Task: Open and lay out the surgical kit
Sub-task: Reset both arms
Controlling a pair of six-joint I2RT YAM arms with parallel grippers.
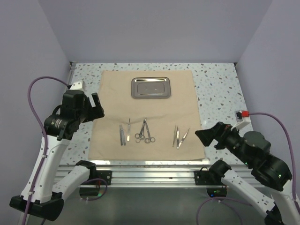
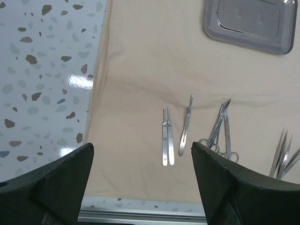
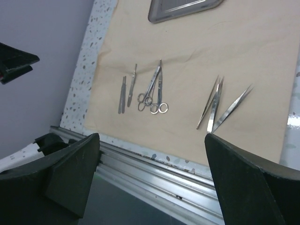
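The beige cloth wrap [image 1: 147,101] lies spread flat on the table. The empty steel tray [image 1: 150,87] sits on its far middle. In a row on the near part lie scalpel handles [image 1: 123,133], two pairs of ring-handled scissors [image 1: 144,132] and tweezers [image 1: 180,137]. My left gripper [image 1: 96,108] is open and empty, raised at the cloth's left edge. My right gripper [image 1: 208,135] is open and empty, raised beside the cloth's near right corner. The left wrist view shows the scalpel handles [image 2: 168,140], scissors [image 2: 220,133] and tray [image 2: 248,23]. The right wrist view shows the scissors [image 3: 153,91] and tweezers [image 3: 218,105].
The speckled table [image 1: 220,84] shows bare on both sides of the cloth. An aluminium rail [image 1: 150,171] runs along the near edge. A small red and white fitting [image 1: 242,115] sits on my right arm. Purple walls close the back and sides.
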